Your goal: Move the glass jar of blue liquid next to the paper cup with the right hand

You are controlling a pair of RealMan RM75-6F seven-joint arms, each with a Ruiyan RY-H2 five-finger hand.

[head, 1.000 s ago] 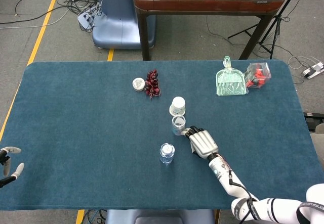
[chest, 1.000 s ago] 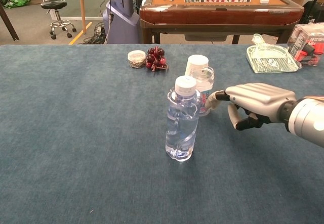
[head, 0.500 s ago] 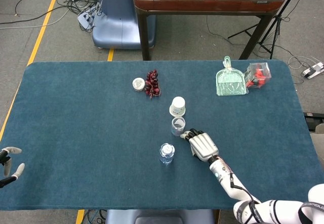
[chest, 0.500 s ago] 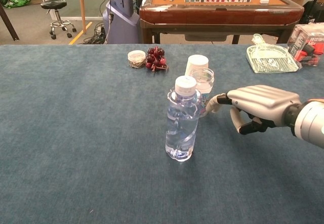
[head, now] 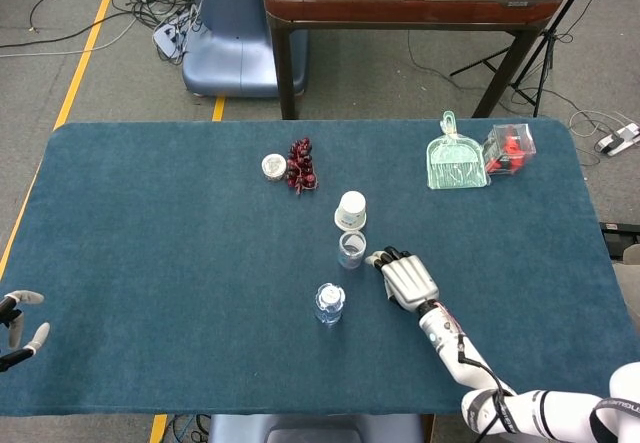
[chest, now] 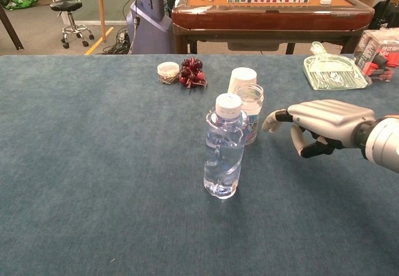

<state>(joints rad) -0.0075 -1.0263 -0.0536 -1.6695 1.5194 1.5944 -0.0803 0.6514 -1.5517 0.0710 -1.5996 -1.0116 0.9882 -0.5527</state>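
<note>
Beside the paper cup (head: 351,209) stands the glass jar (head: 351,249), right hand (head: 407,280) apart

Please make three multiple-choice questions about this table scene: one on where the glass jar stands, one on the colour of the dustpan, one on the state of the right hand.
1. Where does the glass jar stand?
A. right beside the paper cup
B. beside the dustpan
C. at the table's left edge

2. What colour is the dustpan?
A. red
B. pale green
C. black

3. What is the right hand doing?
A. gripping the jar
B. lifting the water bottle
C. holding nothing, apart from the jar

Answers: 1 A, both views show jar and cup together. 2 B, it is translucent green in both views. 3 C, the chest view shows a gap between its fingers and the jar.
</note>
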